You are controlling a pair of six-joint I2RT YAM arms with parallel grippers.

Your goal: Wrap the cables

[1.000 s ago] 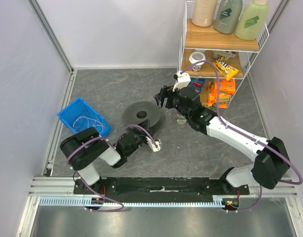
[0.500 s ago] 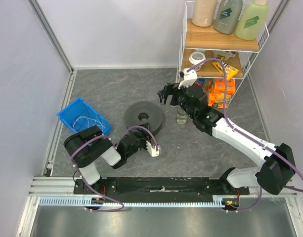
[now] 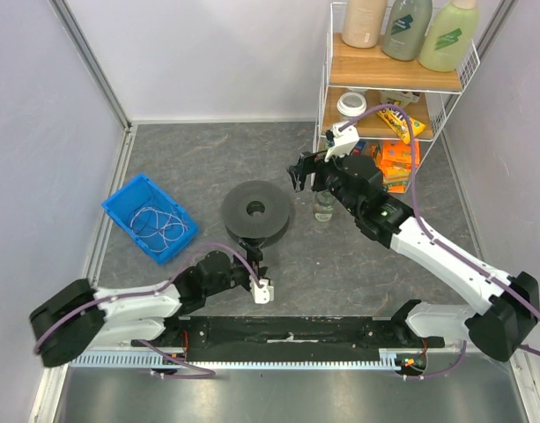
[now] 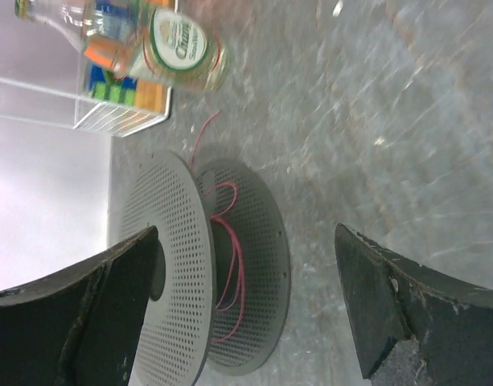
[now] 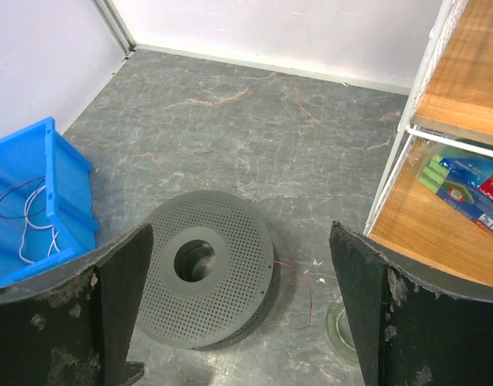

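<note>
Several thin pale cables (image 3: 157, 224) lie in loose loops in the blue bin (image 3: 129, 204), also seen at the left of the right wrist view (image 5: 27, 221). One thin red cable (image 4: 232, 261) runs in a few turns between the flanges of the dark grey perforated spool (image 3: 256, 211). Its free end (image 5: 301, 287) curls onto the floor to the right of the spool (image 5: 206, 277). My left gripper (image 3: 258, 275) is open, low on the floor just in front of the spool (image 4: 178, 273), holding nothing. My right gripper (image 3: 303, 173) hangs open above the spool's far right side, also holding nothing.
A clear glass jar (image 3: 323, 207) stands on the floor just right of the spool. A white wire rack (image 3: 327, 106) with bottles and snack packs fills the back right corner. Pale walls close in the left, back and right sides.
My left gripper has opened and drawn back from the spool toward the near edge, its arm now stretched low to the left. My right gripper opened wider and shifted slightly right, away from the spool.
</note>
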